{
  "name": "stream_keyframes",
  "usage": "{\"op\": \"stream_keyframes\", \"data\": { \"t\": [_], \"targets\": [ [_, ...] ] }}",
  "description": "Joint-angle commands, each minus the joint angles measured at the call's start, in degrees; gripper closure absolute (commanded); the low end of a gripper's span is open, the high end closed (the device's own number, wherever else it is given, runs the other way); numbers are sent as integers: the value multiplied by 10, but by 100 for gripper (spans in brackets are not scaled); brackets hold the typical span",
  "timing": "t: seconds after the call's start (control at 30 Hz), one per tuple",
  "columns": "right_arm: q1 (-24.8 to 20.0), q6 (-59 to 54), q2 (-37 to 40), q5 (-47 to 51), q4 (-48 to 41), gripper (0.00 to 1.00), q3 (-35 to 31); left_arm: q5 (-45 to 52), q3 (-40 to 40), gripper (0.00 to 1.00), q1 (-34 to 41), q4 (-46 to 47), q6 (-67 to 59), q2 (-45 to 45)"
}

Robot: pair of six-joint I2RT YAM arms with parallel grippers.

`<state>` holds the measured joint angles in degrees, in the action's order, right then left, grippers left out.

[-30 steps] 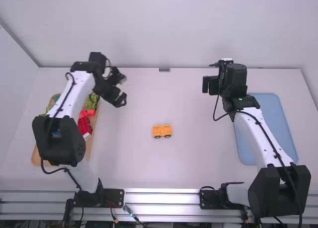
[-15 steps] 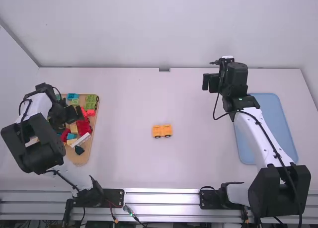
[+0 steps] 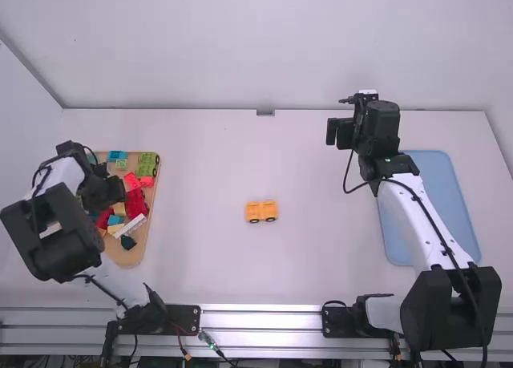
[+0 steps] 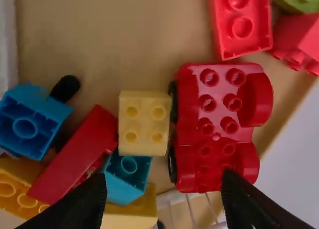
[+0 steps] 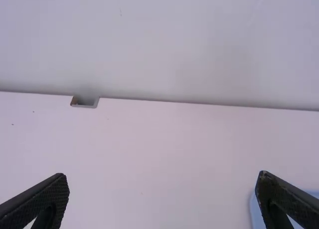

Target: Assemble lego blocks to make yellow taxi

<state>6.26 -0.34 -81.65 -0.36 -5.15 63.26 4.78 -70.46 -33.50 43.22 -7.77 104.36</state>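
Hovering over mixed blocks: left gripper, fingers apart

Left arm out over the tan tray, left of the table. Left wrist view: yellow block, studs up, between the spread fingers' lines and just beside a red wheeled base; red bar and teal block near it. Nothing clamped.

Yellow-orange wheeled piece on the table, near its middle, well apart from both grippers.

Right gripper above the table's far side, fingers wide apart and empty; blue tray partly beneath the right arm.
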Motion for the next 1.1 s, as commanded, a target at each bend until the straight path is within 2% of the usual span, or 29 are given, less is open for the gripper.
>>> {"op": "stream_keyframes", "data": {
  "t": [0.0,0.13,0.23,0.93,1.07],
  "targets": [
    [1,6,-6,0,0,1,23,-31,12,46,9,-10,-3,-1],
    [1,5,-6,1,0,1,23,-75,20,48,13,-16,19,-1],
    [1,6,-6,0,0,1,23,-73,29,51,12,-36,18,-1],
    [2,6,-6,0,0,1,23,-72,72,56,12,-108,5,-1],
    [2,6,-6,0,0,1,23,-11,72,58,8,-108,-21,-1]
  ]
}}
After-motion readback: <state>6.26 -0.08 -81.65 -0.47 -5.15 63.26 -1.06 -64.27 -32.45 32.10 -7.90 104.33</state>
